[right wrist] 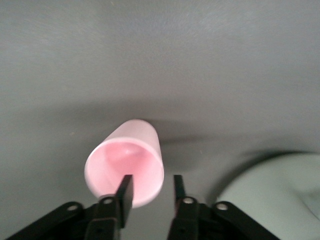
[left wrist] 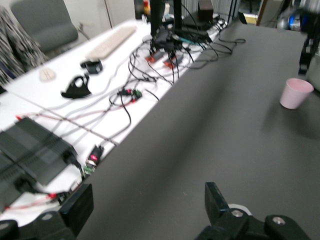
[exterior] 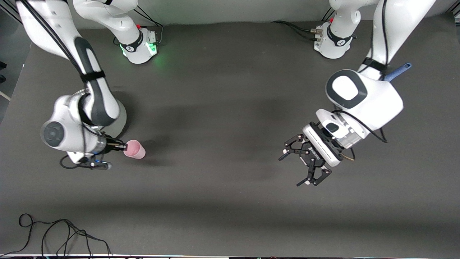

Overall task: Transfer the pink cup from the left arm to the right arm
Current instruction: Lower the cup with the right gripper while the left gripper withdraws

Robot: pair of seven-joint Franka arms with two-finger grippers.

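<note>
The pink cup (exterior: 135, 149) stands on the table toward the right arm's end; it also shows small and upright in the left wrist view (left wrist: 296, 93). My right gripper (exterior: 122, 146) is above its rim. In the right wrist view the cup (right wrist: 125, 160) has both fingers above it, clear of its rim, with a gap between them, so the right gripper (right wrist: 151, 184) is open above the cup. My left gripper (exterior: 294, 169) hangs open over bare table toward the left arm's end, its fingers (left wrist: 215, 200) wide apart and nothing between them (left wrist: 147, 205).
A pale rounded vessel (exterior: 121, 118) sits beside the cup under the right arm, also in the right wrist view (right wrist: 280, 190). A blue handle (exterior: 398, 71) sticks out by the left arm. A loose black cable (exterior: 54, 233) lies near the table's front edge.
</note>
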